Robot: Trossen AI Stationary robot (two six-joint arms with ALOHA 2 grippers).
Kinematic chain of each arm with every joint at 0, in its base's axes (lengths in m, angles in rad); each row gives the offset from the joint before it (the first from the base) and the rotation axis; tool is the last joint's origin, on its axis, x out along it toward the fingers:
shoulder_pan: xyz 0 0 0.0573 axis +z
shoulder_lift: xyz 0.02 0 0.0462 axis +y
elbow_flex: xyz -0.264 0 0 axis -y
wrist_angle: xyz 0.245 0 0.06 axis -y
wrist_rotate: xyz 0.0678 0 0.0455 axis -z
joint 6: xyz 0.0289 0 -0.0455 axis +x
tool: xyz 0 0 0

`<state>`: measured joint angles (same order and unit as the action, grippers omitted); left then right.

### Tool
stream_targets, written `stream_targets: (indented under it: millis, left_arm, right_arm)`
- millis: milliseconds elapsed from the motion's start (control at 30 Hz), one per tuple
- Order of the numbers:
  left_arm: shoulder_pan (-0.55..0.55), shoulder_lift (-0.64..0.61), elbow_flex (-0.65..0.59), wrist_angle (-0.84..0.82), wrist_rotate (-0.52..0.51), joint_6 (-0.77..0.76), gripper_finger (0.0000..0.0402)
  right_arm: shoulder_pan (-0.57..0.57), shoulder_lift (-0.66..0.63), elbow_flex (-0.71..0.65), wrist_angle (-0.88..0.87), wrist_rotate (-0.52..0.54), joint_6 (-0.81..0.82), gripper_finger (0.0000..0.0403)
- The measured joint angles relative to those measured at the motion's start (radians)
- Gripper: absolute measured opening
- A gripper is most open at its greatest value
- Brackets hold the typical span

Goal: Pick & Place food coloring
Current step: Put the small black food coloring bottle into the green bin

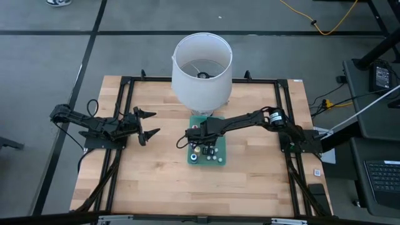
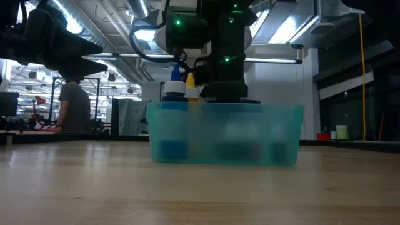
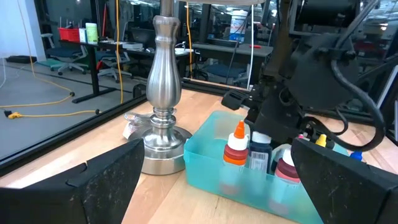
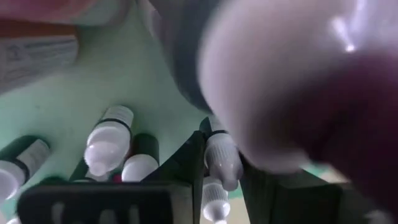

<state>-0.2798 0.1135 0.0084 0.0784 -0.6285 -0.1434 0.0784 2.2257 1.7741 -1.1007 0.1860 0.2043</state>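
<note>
Several food coloring bottles (image 3: 237,149) stand in a translucent teal plastic bin (image 1: 207,149) mid-bench; none seems moved out yet. The right pincer (image 1: 195,139) reaches into the bin, clenched, apparently on a bottle. The left pincer (image 1: 149,123) waits released nearby.

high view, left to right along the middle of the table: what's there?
Left gripper, jaws open and empty → green bin of food coloring bottles, right gripper down over it → right arm's base. The lamp stands behind the bin, not in line.
</note>
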Motion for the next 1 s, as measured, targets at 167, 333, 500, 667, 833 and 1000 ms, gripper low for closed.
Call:
stream_targets:
  millis: [167, 333, 500, 667, 833, 1000]
  left_arm:
    - [0.0, 0.0, 0.0, 0.0, 0.0, 0.0, 0.04]
    - [0.0, 0.0, 0.0, 0.0, 0.0, 0.0, 0.04]
    - [0.0, 0.0, 0.0, 0.0, 0.0, 0.0, 0.04]
    - [0.0, 0.0, 0.0, 0.0, 0.0, 0.0, 0.04]
    - [0.0, 0.0, 0.0, 0.0, 0.0, 0.0, 0.04]
    - [0.0, 0.0, 0.0, 0.0, 0.0, 0.0, 0.04]
  right_arm:
    - [0.0, -0.002, 0.0, 0.006, 0.003, 0.0, 0.0082]
    - [0.0, -0.002, 0.0, 0.006, 0.004, 0.0, 0.0082]
    - [0.0, -0.002, 0.0, 0.006, 0.004, -0.005, 0.0082]
    - [0.0, -0.007, 0.0, 0.005, 0.004, -0.007, 0.0082]
    - [0.0, -0.028, 0.005, 0.008, 0.005, -0.004, 0.0082]
    - [0.006, -0.028, 0.005, -0.03, 0.007, -0.001, 0.0082]
